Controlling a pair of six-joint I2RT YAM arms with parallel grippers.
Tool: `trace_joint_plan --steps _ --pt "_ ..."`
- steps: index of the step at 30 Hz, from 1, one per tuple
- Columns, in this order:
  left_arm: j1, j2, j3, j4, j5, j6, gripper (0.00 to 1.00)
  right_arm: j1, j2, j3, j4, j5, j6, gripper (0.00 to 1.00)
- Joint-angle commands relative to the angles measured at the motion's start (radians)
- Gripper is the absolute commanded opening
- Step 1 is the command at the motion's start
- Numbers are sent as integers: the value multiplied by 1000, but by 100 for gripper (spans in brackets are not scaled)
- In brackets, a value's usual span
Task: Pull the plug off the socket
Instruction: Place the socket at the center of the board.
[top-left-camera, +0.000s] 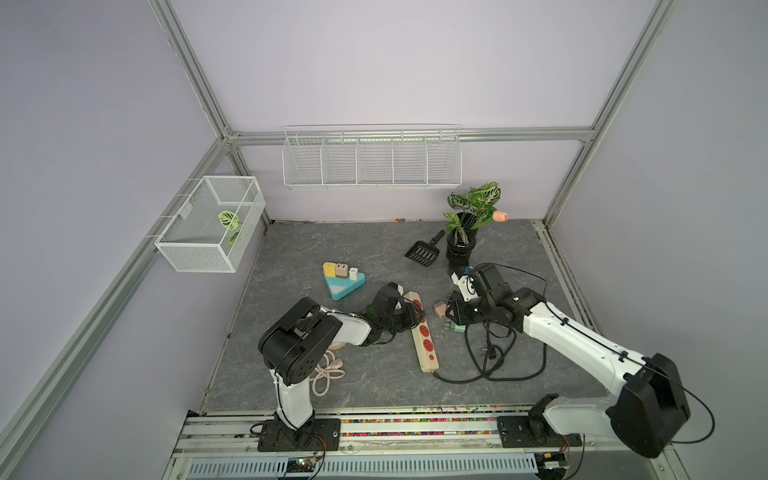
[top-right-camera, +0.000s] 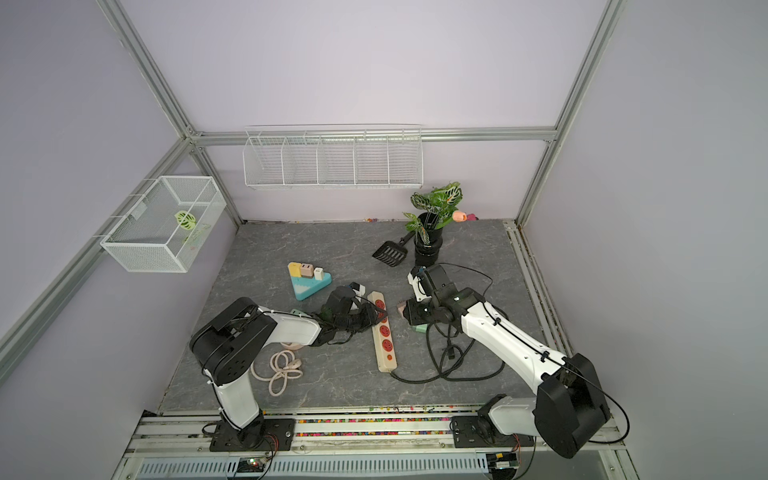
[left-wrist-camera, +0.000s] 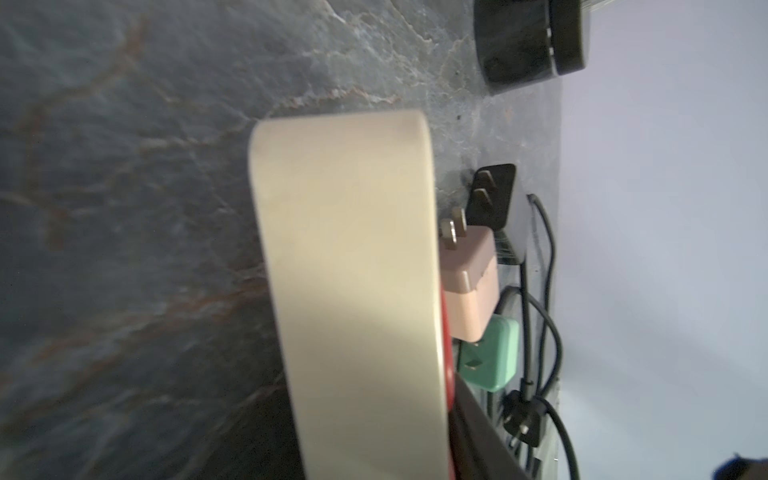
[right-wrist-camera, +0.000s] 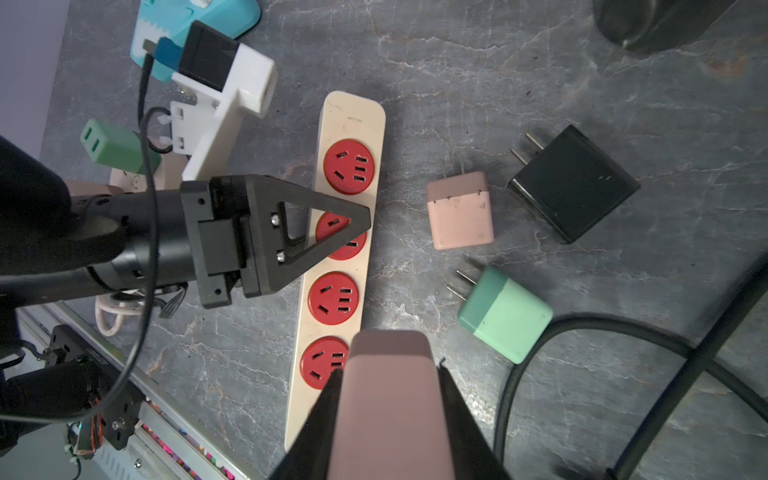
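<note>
Four red round sockets (right-wrist-camera: 349, 166) line one cream plastic power strip (right-wrist-camera: 351, 116); what shows of each is empty. My right gripper (right-wrist-camera: 388, 370) is clamped on one dusty-pink square plastic plug (right-wrist-camera: 388, 415), held clear. The strip lies beside these jaws, towards my left gripper (right-wrist-camera: 360, 219), its long axis running past them. The left sits over the second socket; its jaws are partly open. Three loose adapters lie beyond my right jaws: pink cube (right-wrist-camera: 459, 212), black cube (right-wrist-camera: 575, 185), mint cube (right-wrist-camera: 507, 316).

Robot lab cell: aluminium frame (top-left-camera: 519, 135), lilac panel walls (top-left-camera: 395, 62), marble-look tabletop (top-left-camera: 291, 249).
</note>
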Motion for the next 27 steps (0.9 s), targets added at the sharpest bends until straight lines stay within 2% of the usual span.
trace_joint_plan --steps 1,3,6,12,16,20,23,25,27 --pt "5 -28 37 -178 -92 136 45 -5 -31 -20 35 37 26 0" --pt "5 -49 53 -199 -103 141 50 -4 -38 -23 42 59 32 0" --pt "5 -76 74 -227 -117 151 61 -5 -48 -34 57 104 42 0" --pt "5 -118 89 -277 -149 163 67 -6 -48 -56 70 183 70 0" --pt "5 -183 79 -349 -233 175 71 -46 -56 -80 77 305 94 0" --pt "5 -266 62 -438 -372 207 74 -120 -65 -133 157 321 147 0" --pt "5 -325 69 -506 -420 235 76 -143 -44 -161 235 366 169 0" --pt "5 -370 62 -524 -431 254 100 -172 -8 -168 289 392 176 0" --pt "5 -412 45 -527 -428 274 100 -207 38 -166 342 386 187 0"
